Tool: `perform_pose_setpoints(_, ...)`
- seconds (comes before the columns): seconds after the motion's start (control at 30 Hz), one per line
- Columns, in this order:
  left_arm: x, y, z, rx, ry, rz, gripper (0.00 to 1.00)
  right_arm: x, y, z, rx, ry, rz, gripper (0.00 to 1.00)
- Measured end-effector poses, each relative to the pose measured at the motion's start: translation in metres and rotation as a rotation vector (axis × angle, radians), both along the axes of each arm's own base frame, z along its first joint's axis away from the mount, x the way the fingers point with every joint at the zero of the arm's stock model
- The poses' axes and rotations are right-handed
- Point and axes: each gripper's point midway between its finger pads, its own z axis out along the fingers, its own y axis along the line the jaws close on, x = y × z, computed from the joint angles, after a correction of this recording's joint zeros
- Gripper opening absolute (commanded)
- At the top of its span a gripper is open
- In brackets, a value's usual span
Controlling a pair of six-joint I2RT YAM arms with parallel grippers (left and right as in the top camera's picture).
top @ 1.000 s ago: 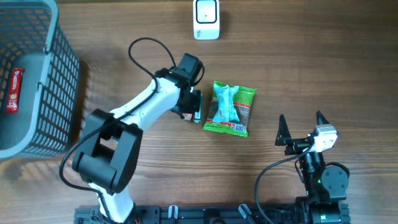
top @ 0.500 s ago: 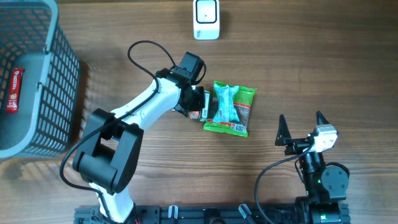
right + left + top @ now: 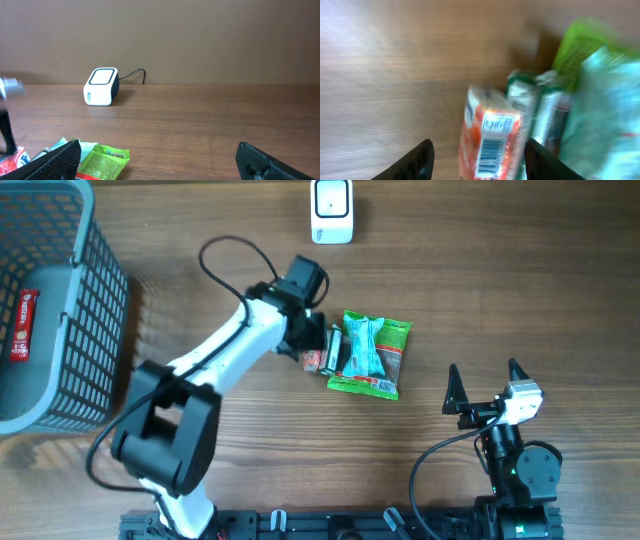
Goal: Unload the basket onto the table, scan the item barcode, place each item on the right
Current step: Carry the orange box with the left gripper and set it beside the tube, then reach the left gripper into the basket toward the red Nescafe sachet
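Note:
The item, a small red-orange pack [image 3: 492, 145] with a white barcode label facing the camera, lies on the wooden table against a silvery green wrapper at the left edge of a green snack packet [image 3: 370, 355]. From above, the pack [image 3: 313, 360] shows just below my left gripper [image 3: 320, 350]. In the left wrist view my left gripper [image 3: 479, 152] stands open astride the pack, with a gap on each side. The white scanner [image 3: 331, 210] stands at the far edge of the table. My right gripper [image 3: 487, 385] rests open and empty at the front right.
A grey mesh basket [image 3: 95, 300] stands at the left edge with a red pack [image 3: 22, 325] inside. The silvery green wrapper [image 3: 545, 110] lies between the item and the green packet. The scanner [image 3: 101, 86] and the packet [image 3: 102, 160] also show in the right wrist view.
My left gripper slid the red-orange pack to the right against the silvery green wrapper, then its jaws widened off it. The right arm has not moved.

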Motion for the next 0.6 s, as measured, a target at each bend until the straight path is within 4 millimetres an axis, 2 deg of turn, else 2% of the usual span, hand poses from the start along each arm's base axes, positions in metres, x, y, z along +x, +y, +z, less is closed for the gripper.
perform_pose_setpoints(0.1, 0.023, 0.012, 0.050, 0.030, -0.118, -0.004, 0.59, 0.000, 0.000, 0.000, 0.000, 0.000, 0.000, 1.00)
perform_pose_setpoints(0.13, 0.029, 0.021, 0.075, 0.063, -0.157, -0.013, 0.62, 0.000, 0.000, 0.000, 0.000, 0.000, 0.000, 0.99)
perform_pose_setpoints(0.17, 0.034, 0.024, 0.088, 0.070, -0.190, -0.014, 0.63, 0.000, 0.000, 0.000, 0.000, 0.000, 0.000, 1.00)
perform_pose_setpoints(0.2, 0.046, 0.047, 0.133, 0.133, -0.271, -0.014, 0.64, 0.000, 0.000, 0.000, 0.000, 0.000, 0.000, 1.00)
perform_pose_setpoints(0.3, 0.066, 0.096, 0.198, 0.244, -0.387, 0.047, 0.68, 0.000, 0.000, 0.000, 0.000, 0.001, 0.000, 1.00)
perform_pose_setpoints(0.33, 0.077, 0.123, 0.225, 0.282, -0.452, 0.095, 0.68, 0.000, 0.000, 0.000, 0.000, 0.001, 0.000, 1.00)
perform_pose_setpoints(0.37, 0.084, 0.159, 0.252, 0.324, -0.507, 0.163, 0.68, 0.000, 0.000, 0.000, 0.000, 0.001, 0.000, 1.00)
perform_pose_setpoints(0.4, 0.086, 0.182, 0.266, 0.347, -0.534, 0.210, 0.69, 0.000, 0.000, 0.000, 0.000, 0.001, 0.000, 1.00)
perform_pose_setpoints(0.43, 0.088, 0.223, 0.285, 0.391, -0.575, 0.298, 0.71, 0.000, 0.000, 0.000, 0.000, 0.001, 0.000, 1.00)
perform_pose_setpoints(0.5, 0.083, 0.282, 0.299, 0.458, -0.590, 0.402, 0.75, 0.000, 0.000, 0.000, 0.000, 0.001, 0.000, 1.00)
perform_pose_setpoints(0.6, 0.064, 0.357, 0.298, 0.520, -0.547, 0.513, 0.78, 0.000, 0.000, 0.000, 0.000, 0.001, 0.000, 1.00)
